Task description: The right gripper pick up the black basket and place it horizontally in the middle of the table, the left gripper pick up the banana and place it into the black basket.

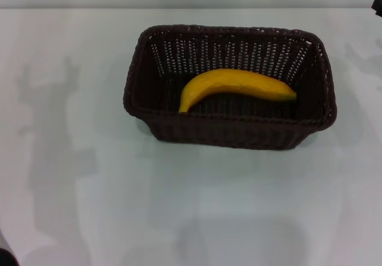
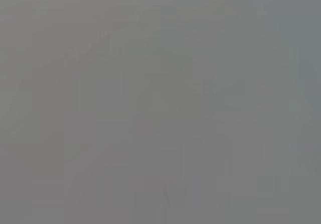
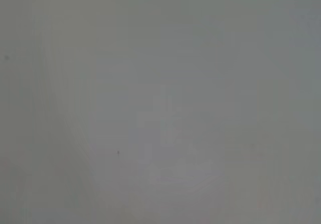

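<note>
Inside black basket (image 1: 230,132): banana (image 1: 236,87)

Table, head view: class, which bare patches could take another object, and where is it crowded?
The table is bare left of the black basket, and across the whole near side below it. A narrower strip lies beyond its far rim. Inside, the banana covers only part of the floor.

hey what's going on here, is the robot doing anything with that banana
Nothing is being handled right now. The banana lies inside the black basket, which sits lengthwise across the middle of the white table. Neither gripper is near it: only a dark bit of something shows at the far right edge of the head view and another at the near left corner, and both wrist views show just blank surface. Judging by how things lie, the job looks done.
</note>
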`<state>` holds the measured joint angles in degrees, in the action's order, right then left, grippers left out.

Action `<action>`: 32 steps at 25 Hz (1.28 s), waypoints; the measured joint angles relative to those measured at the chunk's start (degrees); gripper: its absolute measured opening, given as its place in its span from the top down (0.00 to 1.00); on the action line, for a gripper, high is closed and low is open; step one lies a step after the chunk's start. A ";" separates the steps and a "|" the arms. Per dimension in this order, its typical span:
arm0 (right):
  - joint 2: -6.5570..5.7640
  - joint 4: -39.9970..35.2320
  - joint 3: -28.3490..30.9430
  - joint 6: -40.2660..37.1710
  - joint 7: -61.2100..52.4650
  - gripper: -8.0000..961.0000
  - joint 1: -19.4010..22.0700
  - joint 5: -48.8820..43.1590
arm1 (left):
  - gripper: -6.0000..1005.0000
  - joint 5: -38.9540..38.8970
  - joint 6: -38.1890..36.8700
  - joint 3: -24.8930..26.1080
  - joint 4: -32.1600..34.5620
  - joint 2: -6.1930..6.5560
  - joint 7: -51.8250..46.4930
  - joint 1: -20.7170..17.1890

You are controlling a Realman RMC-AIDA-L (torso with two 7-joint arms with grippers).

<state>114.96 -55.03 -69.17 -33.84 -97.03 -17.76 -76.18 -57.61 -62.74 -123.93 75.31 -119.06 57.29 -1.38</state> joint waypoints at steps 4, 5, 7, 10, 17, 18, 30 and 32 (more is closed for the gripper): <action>0.00 0.04 0.05 -0.01 0.33 0.12 -0.04 0.03 | 0.12 -0.17 -0.12 -0.28 -0.46 -0.05 -1.07 -1.02; 0.00 0.07 0.06 -0.01 0.49 0.12 -0.09 0.07 | 0.12 -0.19 -0.16 -0.36 -0.52 -0.12 -1.07 -1.48; 0.00 0.07 0.08 -0.07 0.74 0.12 -0.13 0.35 | 0.12 -0.25 -0.33 -0.53 -0.53 -0.22 -1.11 -2.63; 0.00 0.15 0.56 -0.19 1.32 0.12 -0.20 0.75 | 0.12 -1.95 -0.48 -0.80 -0.69 -0.24 -0.94 -3.83; 0.00 1.25 3.58 -0.53 2.87 0.12 -0.24 0.78 | 0.12 -6.43 -1.62 -0.56 -2.20 -0.24 -0.74 -5.74; 0.00 1.42 4.12 -0.55 3.28 0.12 -0.24 0.80 | 0.12 -7.37 -2.56 -0.57 -2.69 -0.21 -0.82 -5.90; 0.00 6.02 13.73 -2.21 10.11 0.12 -0.57 3.94 | 0.12 -10.48 -7.46 -3.24 -3.45 -0.23 -1.32 -7.68; 0.00 6.57 15.11 -2.98 11.15 0.12 -0.63 4.44 | 0.12 -10.81 -7.51 -3.50 -3.45 -0.26 -1.36 -7.81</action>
<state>114.96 -48.46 -54.06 -36.82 -85.88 -18.39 -71.74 -68.41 -70.24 -127.43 71.86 -119.32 55.93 -9.19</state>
